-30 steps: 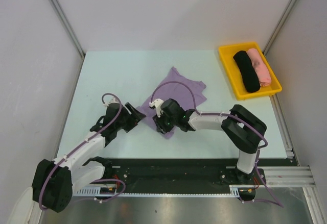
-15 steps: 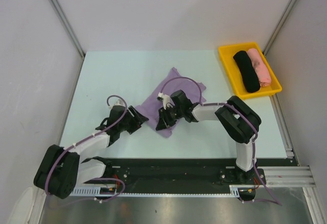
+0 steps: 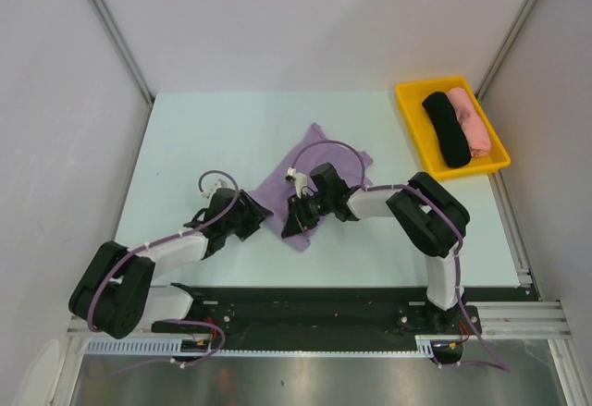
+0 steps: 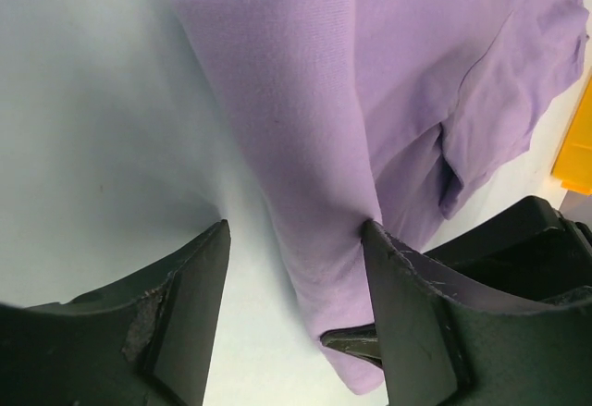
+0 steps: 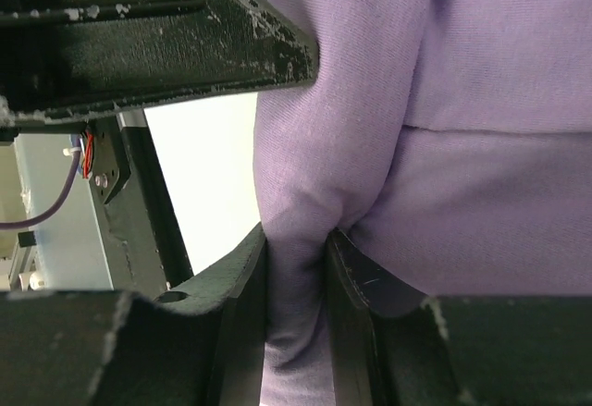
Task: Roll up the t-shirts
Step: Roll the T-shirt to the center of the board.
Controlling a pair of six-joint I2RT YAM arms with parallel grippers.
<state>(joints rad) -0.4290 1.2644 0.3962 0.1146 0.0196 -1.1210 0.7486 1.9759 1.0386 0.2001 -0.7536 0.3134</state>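
The lavender t-shirt [image 3: 276, 187] lies partly rolled at the table's middle, its near edge forming a thick roll [image 4: 305, 101]. My left gripper [image 3: 255, 217] stands open astride that roll's left end [image 4: 296, 272]. Its right finger [image 4: 407, 295] touches the cloth and its left finger [image 4: 190, 300] rests on bare table. My right gripper [image 3: 298, 218] is shut on a pinched fold of the t-shirt [image 5: 296, 276] close beside the left one. One right fingertip [image 4: 356, 343] pokes under the roll in the left wrist view.
A yellow tray [image 3: 407, 101] at the back right holds a black cloth bundle [image 3: 447, 129] and a pink cloth bundle [image 3: 470, 119]. Its corner [image 4: 575, 147] shows in the left wrist view. White walls close in the table [image 3: 203, 138] on three sides.
My left arm has reached right until its fingers straddle the roll's left end, narrowing a little. My right gripper has tightened on the fold.
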